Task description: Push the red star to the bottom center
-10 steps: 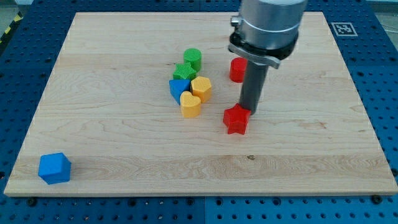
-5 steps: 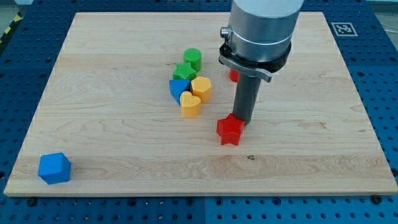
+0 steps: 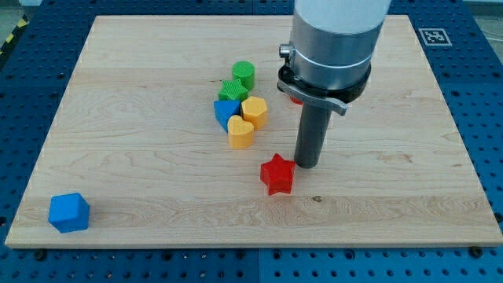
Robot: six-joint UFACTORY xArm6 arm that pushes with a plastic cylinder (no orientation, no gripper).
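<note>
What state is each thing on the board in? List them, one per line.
my tip: down at the board, just up-right of the red star
red star: lying flat, near bottom centre
yellow heart: in the cluster
yellow block: in the cluster
blue block: in the cluster
green star: in the cluster
green cylinder: upright
blue cube: alone, bottom-left corner

Loose blocks on a wooden worktop [image 3: 141, 86]

A green cylinder [image 3: 244, 75], green star [image 3: 232, 90], blue block [image 3: 225, 111], yellow hexagon [image 3: 255, 112] and yellow heart [image 3: 240, 133] cluster together near the middle. A blue cube [image 3: 69, 212] sits alone at the view's bottom left. A tag [image 3: 432, 36] marks the top right corner.
</note>
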